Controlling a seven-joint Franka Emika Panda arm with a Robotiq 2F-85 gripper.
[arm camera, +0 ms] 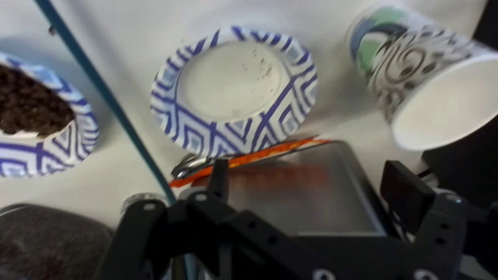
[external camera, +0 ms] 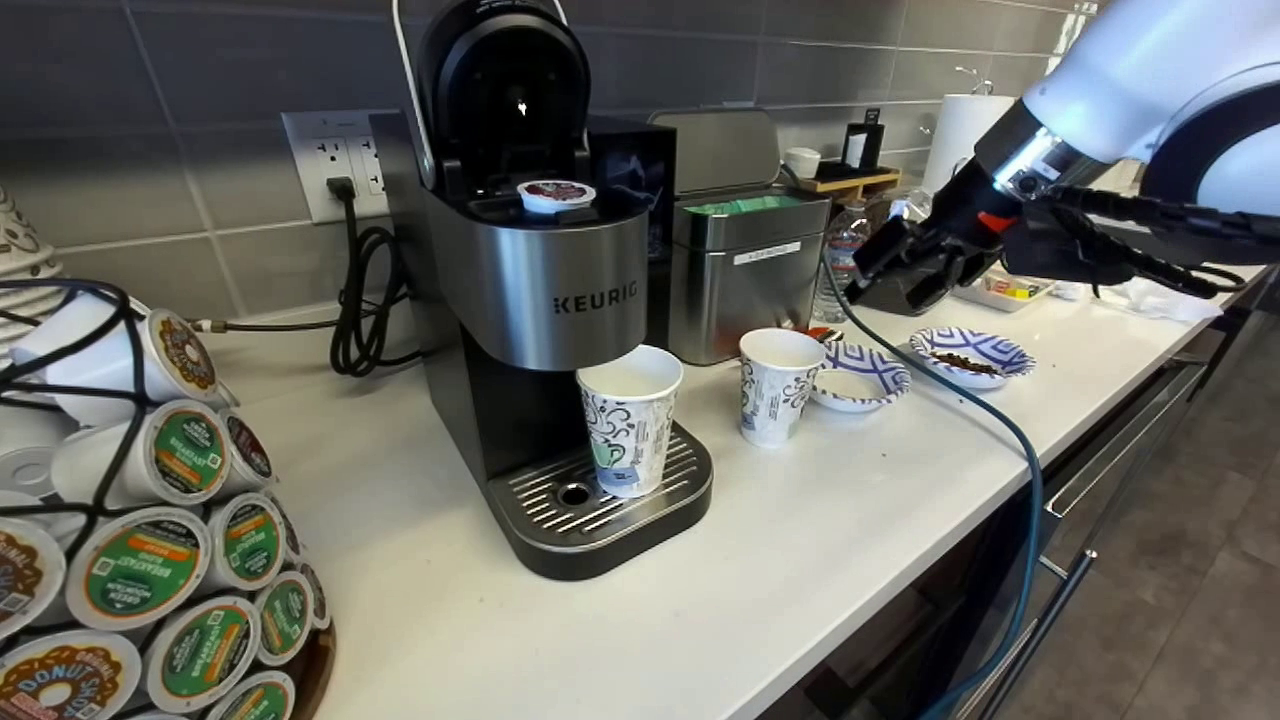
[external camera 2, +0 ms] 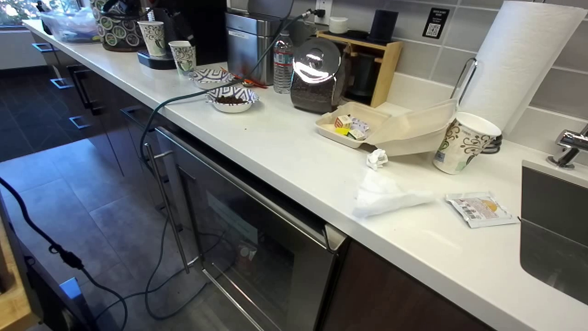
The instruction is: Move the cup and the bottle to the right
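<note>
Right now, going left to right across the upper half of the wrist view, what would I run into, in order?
Blue-patterned bowl with dark brown bits in it, slanting teal cable, second blue-patterned bowl with a white bottom, swirl-patterned paper cup.

In an exterior view you can read KEURIG on the coffee maker (external camera: 540, 285), near centre; lower left, BREAKFAST BLEND on green-lidded pods (external camera: 140, 565), DONUT SHOP on a brown-lidded pod (external camera: 68, 682).
</note>
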